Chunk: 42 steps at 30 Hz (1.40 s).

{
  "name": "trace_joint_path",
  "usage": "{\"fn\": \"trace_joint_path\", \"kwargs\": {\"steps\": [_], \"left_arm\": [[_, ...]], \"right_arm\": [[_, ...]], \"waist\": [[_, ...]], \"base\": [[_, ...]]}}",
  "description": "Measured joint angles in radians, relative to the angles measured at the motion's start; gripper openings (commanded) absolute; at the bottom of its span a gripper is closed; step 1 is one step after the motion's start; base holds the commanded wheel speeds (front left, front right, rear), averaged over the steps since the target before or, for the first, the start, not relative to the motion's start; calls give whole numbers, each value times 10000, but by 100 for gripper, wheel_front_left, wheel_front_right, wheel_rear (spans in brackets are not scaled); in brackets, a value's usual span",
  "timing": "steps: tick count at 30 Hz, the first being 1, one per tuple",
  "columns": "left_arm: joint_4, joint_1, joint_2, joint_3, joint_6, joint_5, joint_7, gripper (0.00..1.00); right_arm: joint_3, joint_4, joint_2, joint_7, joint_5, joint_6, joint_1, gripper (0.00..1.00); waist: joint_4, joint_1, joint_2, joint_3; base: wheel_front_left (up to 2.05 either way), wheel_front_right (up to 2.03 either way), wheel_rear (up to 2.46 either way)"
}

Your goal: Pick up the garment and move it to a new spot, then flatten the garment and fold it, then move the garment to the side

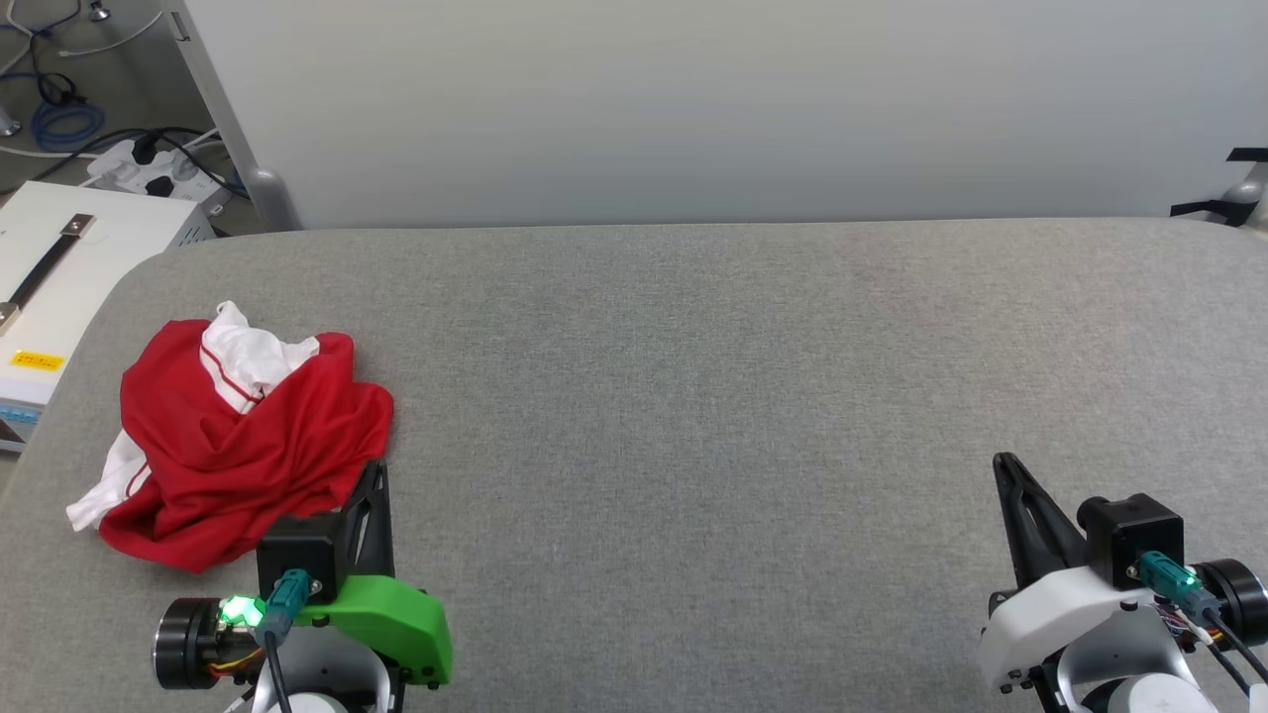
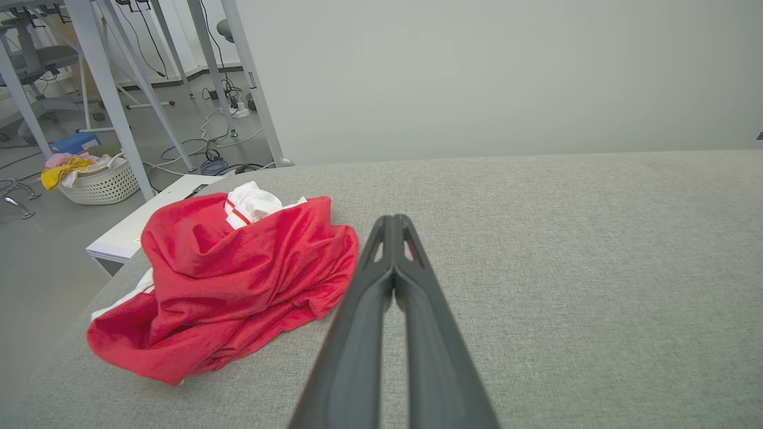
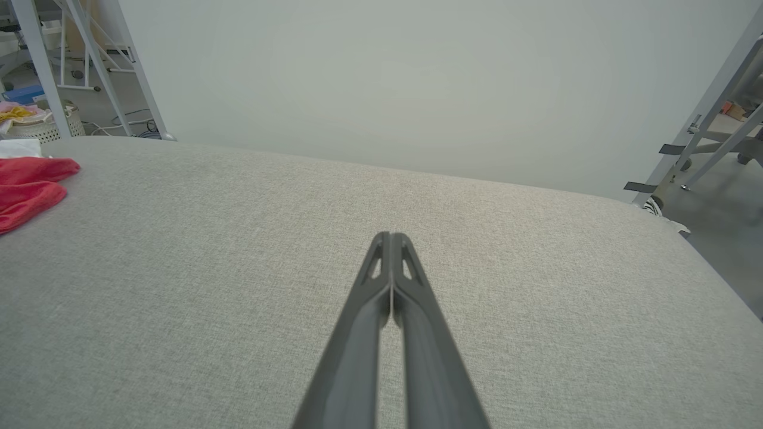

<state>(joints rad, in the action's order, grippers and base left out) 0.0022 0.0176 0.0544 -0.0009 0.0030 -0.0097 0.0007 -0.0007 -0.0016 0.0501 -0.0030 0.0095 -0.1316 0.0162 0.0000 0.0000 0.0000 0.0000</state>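
Head view, crumpled garment [image 1: 238, 446], yellow label [image 1: 37, 360] unreadable

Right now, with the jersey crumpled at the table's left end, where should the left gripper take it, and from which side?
Probably the raised red fold at the right edge of the garment, approached from that side, where the left gripper sits shut. That fold stands proud of the table; the white edge at the left lies flat, harder to pinch.
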Motion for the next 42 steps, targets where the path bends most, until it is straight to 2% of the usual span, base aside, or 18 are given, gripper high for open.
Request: {"fn": "trace_joint_path", "kwargs": {"steps": [20, 21, 42], "left_arm": [[0, 0, 0, 0, 0, 0, 0, 0], [0, 4, 0, -2, 0, -4, 0, 100], [-75, 13, 2, -167, 201, -6, -324, 100]], "right_arm": [[0, 0, 0, 0, 0, 0, -1, 0], [0, 0, 0, 0, 6, 0, 2, 100], [-226, -186, -2, -293, 405, 0, 9, 100]], "waist": [[0, 0, 0, 0], [0, 0, 0, 0], [10, 0, 0, 31]], "base": [[0, 0, 0], [0, 0, 0], [0, 0, 0]]}}
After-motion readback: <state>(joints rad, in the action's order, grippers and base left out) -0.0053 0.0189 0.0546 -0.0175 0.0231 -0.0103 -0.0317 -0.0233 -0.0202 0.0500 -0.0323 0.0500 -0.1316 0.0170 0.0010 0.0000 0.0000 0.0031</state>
